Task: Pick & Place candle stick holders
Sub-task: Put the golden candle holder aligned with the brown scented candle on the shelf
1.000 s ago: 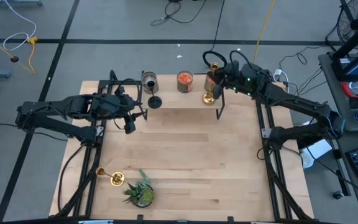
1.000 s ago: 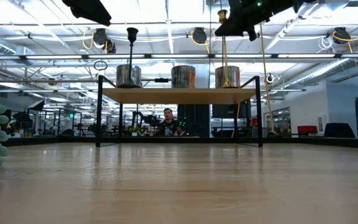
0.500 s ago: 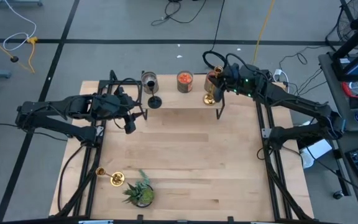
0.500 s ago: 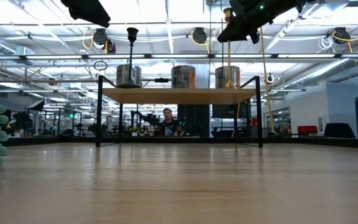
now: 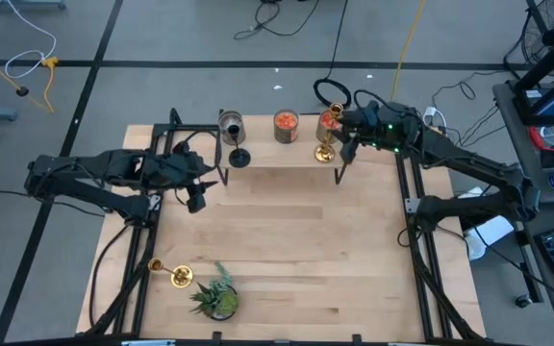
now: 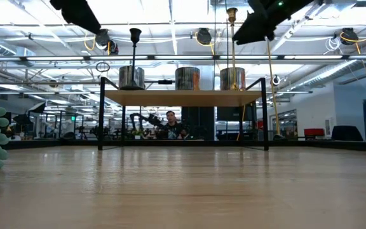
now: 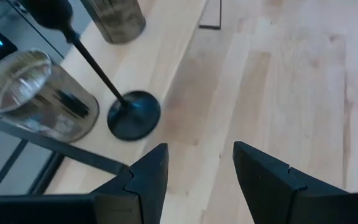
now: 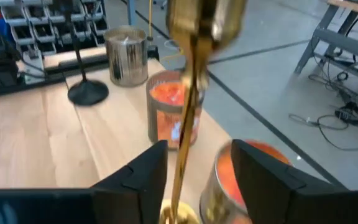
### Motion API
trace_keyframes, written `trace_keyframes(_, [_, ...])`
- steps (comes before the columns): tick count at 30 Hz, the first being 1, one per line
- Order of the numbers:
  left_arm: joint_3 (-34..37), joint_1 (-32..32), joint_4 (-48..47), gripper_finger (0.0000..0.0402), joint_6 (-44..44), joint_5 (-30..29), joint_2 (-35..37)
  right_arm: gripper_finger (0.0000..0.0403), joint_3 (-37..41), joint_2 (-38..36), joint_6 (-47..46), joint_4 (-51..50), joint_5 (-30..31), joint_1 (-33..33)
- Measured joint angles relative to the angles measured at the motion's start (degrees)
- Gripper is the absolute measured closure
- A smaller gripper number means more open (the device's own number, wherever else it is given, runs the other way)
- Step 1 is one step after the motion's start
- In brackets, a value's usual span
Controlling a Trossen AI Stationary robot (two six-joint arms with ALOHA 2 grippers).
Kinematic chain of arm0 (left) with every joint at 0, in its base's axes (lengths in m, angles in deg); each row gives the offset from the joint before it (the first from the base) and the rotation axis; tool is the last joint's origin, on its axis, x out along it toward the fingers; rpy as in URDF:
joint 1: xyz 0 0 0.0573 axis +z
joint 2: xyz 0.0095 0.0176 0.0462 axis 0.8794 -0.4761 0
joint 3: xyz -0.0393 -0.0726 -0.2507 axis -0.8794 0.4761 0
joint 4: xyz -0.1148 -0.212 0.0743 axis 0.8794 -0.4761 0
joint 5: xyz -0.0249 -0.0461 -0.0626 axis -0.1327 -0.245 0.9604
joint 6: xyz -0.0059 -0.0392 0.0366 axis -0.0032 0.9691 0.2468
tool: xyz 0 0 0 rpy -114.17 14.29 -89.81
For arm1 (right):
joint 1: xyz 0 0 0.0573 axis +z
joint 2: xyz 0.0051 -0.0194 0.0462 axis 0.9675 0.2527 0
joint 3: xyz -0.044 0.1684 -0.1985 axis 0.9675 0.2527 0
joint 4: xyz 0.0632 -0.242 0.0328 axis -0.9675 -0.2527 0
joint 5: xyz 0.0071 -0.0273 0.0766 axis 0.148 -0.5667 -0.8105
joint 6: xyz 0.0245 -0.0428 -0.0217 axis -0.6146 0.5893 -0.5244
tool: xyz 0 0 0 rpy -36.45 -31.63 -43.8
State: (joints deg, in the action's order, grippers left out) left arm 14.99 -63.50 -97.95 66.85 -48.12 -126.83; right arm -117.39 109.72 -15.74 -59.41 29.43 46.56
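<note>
Because your right gripper [image 8: 194,165] stands with its fingers parted around the stem of the gold candle stick holder [image 5: 323,144], that holder appears set down upright on the raised shelf [image 5: 277,159] at the counter's far edge, beside an orange-filled jar [image 5: 286,126]. Its stem is thin and polished. The black holder [image 5: 239,154] stands upright on the same shelf near a silvery jar [image 5: 231,126]. A second gold holder [image 5: 171,273] lies on the counter [image 5: 287,250] beside the plant [image 5: 215,296]. Your left gripper [image 7: 194,171] hangs half open and empty.
</note>
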Motion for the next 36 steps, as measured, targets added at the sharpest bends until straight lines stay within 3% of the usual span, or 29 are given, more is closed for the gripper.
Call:
trace_keyframes(7, [-1.7, -2.9, -8.4, 0.0213, 6.4, -3.1, 0.3, 0.02, 0.0, -3.8, -3.4, -13.3, -0.1, 0.9])
trace_keyframes(12, [-3.3, -4.6, -16.1, 0.0213, 10.3, -3.0, 0.4, 0.0205, 0.6, -3.9, -4.9, -19.1, -0.2, 6.8])
trace_keyframes(17, [-4.9, -5.9, -28.9, 0.0213, 18.7, -0.3, 0.5, 0.0213, 6.5, -3.8, -5.4, -10.7, -0.2, 15.1])
trace_keyframes(22, [-4.9, -7.1, -33.9, 0.0213, 28.6, 11.0, 0.1, 0.0215, 13.6, -3.8, -7.4, 3.9, -0.2, 21.2])
trace_keyframes(27, [-4.9, -10.4, -33.4, 0.0213, 28.6, 18.6, -0.5, 0.0215, 19.1, -3.8, -7.9, 15.8, -0.3, 25.1])
trace_keyframes(32, [-4.9, -15.3, -36.8, 0.0213, 27.8, 25.7, -0.7, 0.0215, 22.0, -3.8, -7.8, 19.6, -0.2, 27.5])
trace_keyframes(36, [-4.8, -19.5, -37.7, 0.0213, 33.7, 22.0, -0.6, 0.0216, 23.1, -3.8, -7.8, 19.6, -0.3, 29.3])
